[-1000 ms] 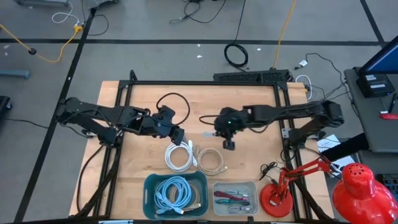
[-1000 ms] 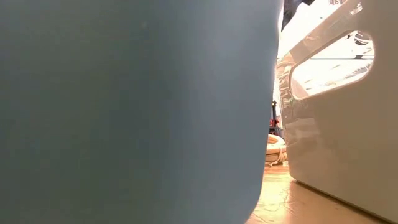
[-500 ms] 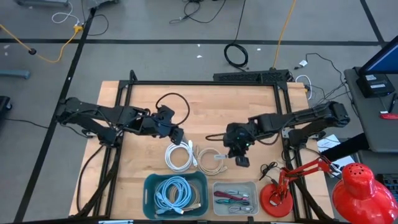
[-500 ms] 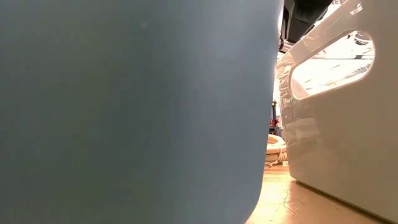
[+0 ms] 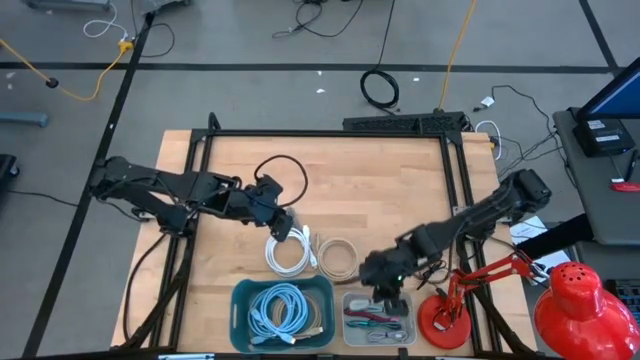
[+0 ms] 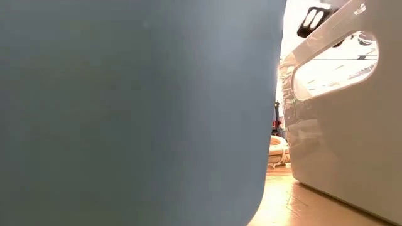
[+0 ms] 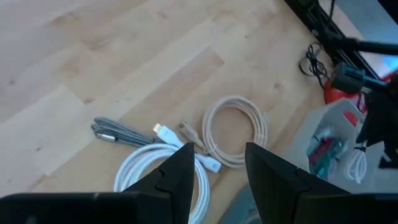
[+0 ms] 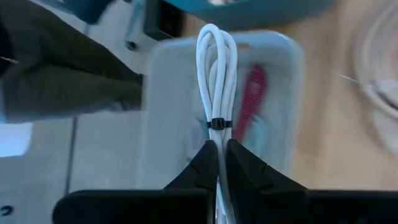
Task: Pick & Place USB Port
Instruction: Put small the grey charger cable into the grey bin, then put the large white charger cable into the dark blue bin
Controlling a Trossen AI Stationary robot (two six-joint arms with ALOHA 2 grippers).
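Note:
My right gripper (image 5: 393, 300) (image 8: 220, 163) hovers over the grey bin (image 5: 350, 300) at the table's near edge and is shut on a small white cable bundle (image 8: 217, 68) bound by a black tie (image 8: 216, 123). Red and dark cables (image 8: 250, 102) lie in that bin. My left gripper (image 5: 285, 228) (image 7: 217, 169) is open above a white coiled cable (image 5: 290, 252) (image 7: 140, 171) lying flat on the table. Beside the white coil lie a beige coil (image 5: 338, 260) (image 7: 239, 127) and a grey braided cable (image 7: 115, 130). My right gripper pinches the white cable bundle between its two fingers just behind the black tie (image 8: 217, 135). The looped end (image 8: 216, 37) sticks out past the fingertips, in line with the fingers. The bundle is lifted clear, above the grey bin's inside (image 8: 174, 106).
A teal bin (image 5: 240, 300) full of pale blue cable stands left of the grey bin; its wall (image 6: 138, 113) fills the low view. A red desk lamp (image 5: 445, 318) stands close to my right gripper's right. A black cable loop (image 5: 278, 165) lies farther back.
My right gripper has travelled from the table's middle toward the near edge and a little right, carrying the white bundle, and now stands over the grey bin. My left gripper has kept its place over the white coil.

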